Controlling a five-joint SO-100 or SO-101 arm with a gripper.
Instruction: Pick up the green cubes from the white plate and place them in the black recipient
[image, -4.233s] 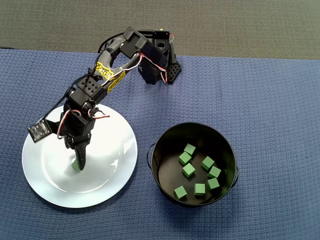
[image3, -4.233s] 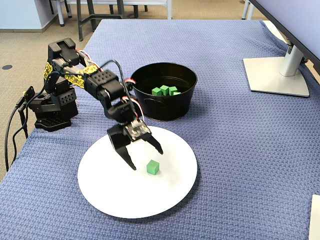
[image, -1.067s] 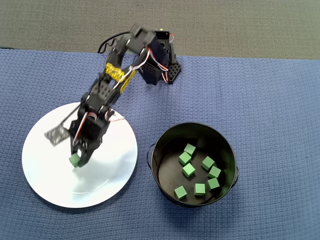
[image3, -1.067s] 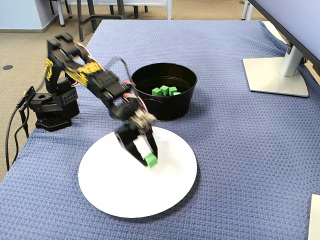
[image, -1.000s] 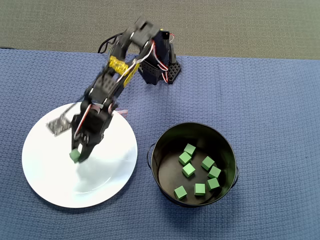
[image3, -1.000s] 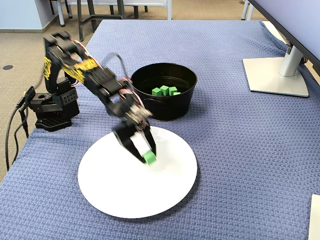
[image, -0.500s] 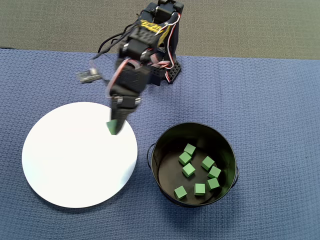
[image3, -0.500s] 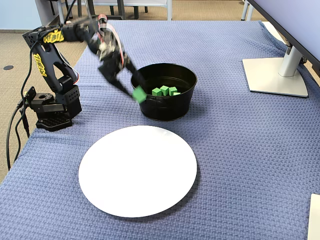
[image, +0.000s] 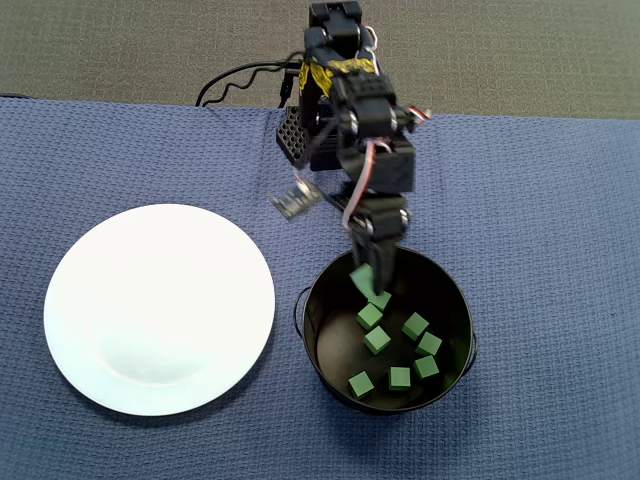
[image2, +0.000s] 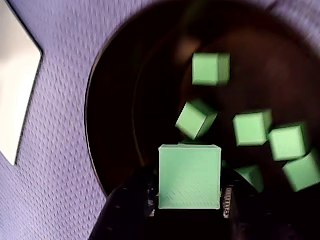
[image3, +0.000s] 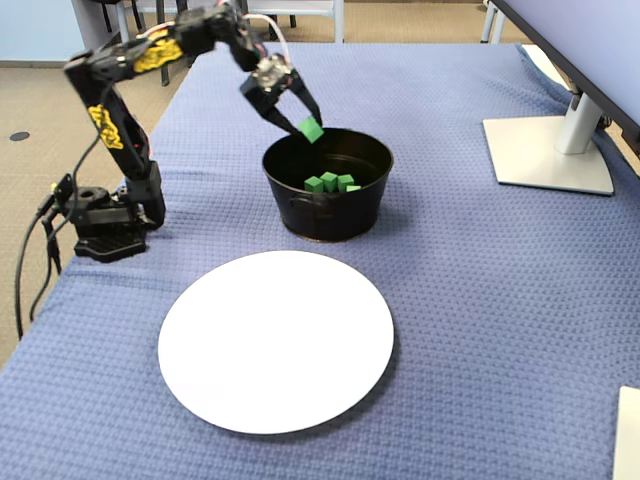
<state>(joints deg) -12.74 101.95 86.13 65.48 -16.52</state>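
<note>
My gripper (image: 372, 283) (image3: 309, 130) (image2: 190, 200) is shut on one green cube (image: 362, 278) (image3: 312, 129) (image2: 190, 176) and holds it above the near rim of the black recipient (image: 455, 300) (image3: 325, 215) (image2: 115, 100). Several more green cubes (image: 400, 345) (image3: 330, 182) (image2: 250, 127) lie loose on the pot's floor. The white plate (image: 160, 308) (image3: 276, 340) (image2: 15, 100) lies bare, to the left of the pot in the overhead view and in front of it in the fixed view.
A blue woven cloth (image: 550, 220) covers the table. The arm's base (image3: 105, 225) stands at the left in the fixed view, with cables trailing off the edge. A monitor stand (image3: 550, 150) sits at the far right.
The gripper lifted the last cube off the plate and swung right with it, from over the plate's edge to above the pot. The plate is now bare.
</note>
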